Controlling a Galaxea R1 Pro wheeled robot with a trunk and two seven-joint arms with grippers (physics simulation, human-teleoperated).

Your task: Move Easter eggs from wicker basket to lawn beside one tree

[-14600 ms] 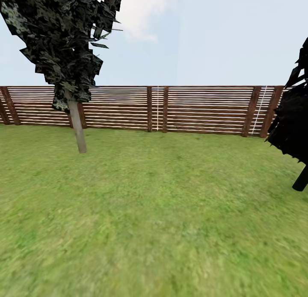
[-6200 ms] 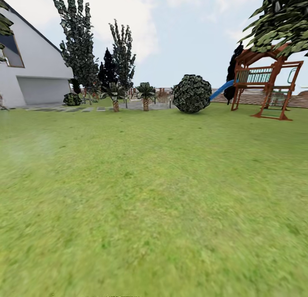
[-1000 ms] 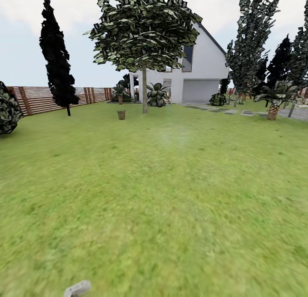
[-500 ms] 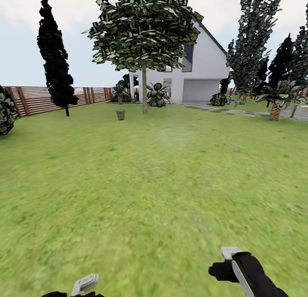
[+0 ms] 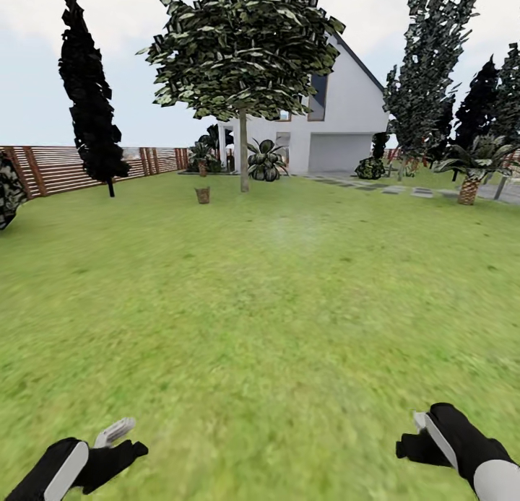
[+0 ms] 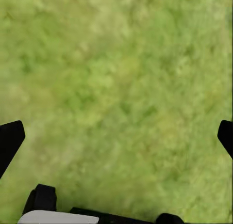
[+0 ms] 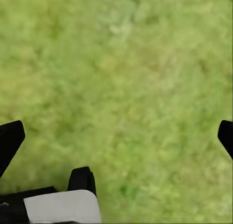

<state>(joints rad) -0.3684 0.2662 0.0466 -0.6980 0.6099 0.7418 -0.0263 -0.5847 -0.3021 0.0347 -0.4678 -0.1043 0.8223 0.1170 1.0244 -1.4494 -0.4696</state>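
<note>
While upright on the lawn [image 5: 274, 306], the wicker basket [image 5: 203, 195] opens skyward.

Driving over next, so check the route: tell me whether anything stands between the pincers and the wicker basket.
Nothing visible: open green lawn lies between both pincers, left and right, and the small brown wicker basket far ahead, beside the thin-trunked leafy tree.

A white house [image 5: 339, 118] stands far back, a brown slat fence [image 5: 54, 167] runs at the left, grey stepping stones [image 5: 393, 189] lie beside a small palm [image 5: 473, 170].
</note>
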